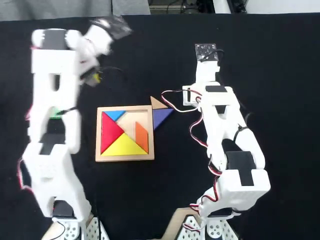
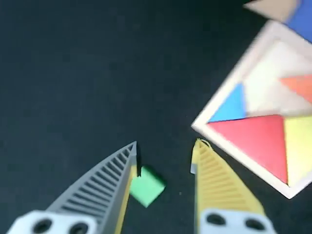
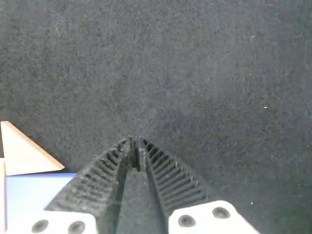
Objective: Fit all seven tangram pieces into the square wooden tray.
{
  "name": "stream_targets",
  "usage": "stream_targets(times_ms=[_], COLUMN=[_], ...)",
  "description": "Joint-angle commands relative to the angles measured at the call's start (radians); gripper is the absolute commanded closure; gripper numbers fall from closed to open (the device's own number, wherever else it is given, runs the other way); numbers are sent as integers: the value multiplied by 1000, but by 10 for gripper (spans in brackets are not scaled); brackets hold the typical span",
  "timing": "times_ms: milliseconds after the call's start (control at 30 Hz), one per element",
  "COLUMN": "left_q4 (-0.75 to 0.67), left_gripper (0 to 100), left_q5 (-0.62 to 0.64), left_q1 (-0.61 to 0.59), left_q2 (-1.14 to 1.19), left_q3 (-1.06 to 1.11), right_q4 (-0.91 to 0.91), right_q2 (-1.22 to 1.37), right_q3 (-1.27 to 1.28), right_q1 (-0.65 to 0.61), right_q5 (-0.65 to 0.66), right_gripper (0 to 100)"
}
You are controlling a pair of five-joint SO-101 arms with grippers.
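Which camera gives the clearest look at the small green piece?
The left wrist view: the green piece lies whole on the black cloth between the open left gripper's fingers. The high view gives a sliver of the green piece under the left arm. The right wrist view faces the tan triangle.

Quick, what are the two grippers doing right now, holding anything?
Left gripper: open, green piece between, not gripped.
Right gripper: closed, empty.

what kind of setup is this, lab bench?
Probably a robot manipulation lab bench: a black cloth-covered table, a white left arm and right arm based at its near edge, and a wooden tray holding tangram pieces between them.
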Motion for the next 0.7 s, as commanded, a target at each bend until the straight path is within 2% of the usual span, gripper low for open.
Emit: stream_targets(times_ms=[0, 200, 333, 400, 533, 667], left_q4=[12, 12, -6, -94, -393, -465], left_gripper=[816, 816, 816, 816, 799, 710], left_q5=[89, 94, 112, 187, 450, 480], left_q1=[-140, -340, -390, -389, -394, -369], left_q2=[-147, -242, -250, -238, -212, -176], left_q3=[18, 243, 435, 564, 720, 731], right_q4=[-11, -11, -11, -9, -9, -9], right_q2=[-5, -4, -4, -4, -4, -4], right_q3=[-54, -54, -54, -53, -53, -53], right_q1=[9, 8, -12, -18, -14, -15], right_q5=[-11, -11, -11, -11, -11, -11], right_gripper=[986, 986, 986, 986, 986, 986])
